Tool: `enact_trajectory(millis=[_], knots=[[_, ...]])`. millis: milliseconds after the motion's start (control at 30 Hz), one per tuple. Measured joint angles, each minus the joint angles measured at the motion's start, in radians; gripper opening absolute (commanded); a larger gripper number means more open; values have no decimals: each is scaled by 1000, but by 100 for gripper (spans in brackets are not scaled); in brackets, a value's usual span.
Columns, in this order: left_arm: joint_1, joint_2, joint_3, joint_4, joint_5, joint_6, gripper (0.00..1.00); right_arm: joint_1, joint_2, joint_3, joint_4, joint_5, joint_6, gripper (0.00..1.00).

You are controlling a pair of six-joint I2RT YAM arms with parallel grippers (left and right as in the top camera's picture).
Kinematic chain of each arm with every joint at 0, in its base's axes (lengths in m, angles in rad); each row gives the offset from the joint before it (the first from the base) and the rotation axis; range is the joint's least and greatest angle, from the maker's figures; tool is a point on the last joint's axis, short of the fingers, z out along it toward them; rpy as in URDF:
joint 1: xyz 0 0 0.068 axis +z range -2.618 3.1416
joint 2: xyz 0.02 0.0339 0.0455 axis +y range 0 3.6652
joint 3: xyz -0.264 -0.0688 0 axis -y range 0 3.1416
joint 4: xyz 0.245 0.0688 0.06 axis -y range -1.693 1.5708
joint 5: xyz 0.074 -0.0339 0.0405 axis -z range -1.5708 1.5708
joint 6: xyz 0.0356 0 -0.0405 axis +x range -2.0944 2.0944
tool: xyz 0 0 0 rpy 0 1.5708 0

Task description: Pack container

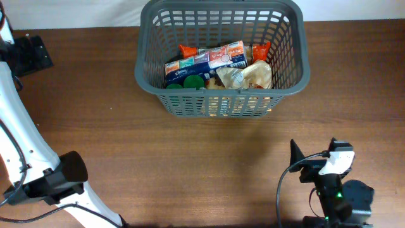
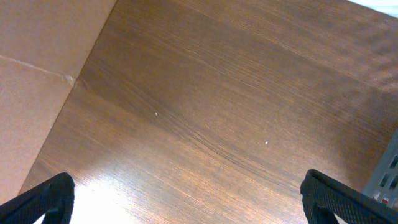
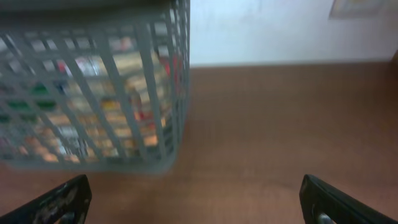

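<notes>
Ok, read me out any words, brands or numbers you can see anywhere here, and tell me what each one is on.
"Kleenex", it seems, in white on the blue box inside the container; it is small, so not certain.
Print on the white and orange cartons and the crinkled packet: too small to read.
Right wrist view: everything inside the container is blurred, unreadable.
Table: no text.

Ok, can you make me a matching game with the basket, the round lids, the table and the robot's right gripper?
1 basket
2 round lids
3 table
4 right gripper

A brown wood
B open, holding nothing
C grey, with slotted sides
D green, inside the basket

Pairs: 1-C, 2-D, 3-A, 4-B
</notes>
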Motion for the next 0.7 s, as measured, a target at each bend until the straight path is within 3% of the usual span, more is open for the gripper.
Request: enact_trajectory(millis=[700], knots=[[0,0,0,0,0,0,99,0,-101,-176,16,2,-1,99]])
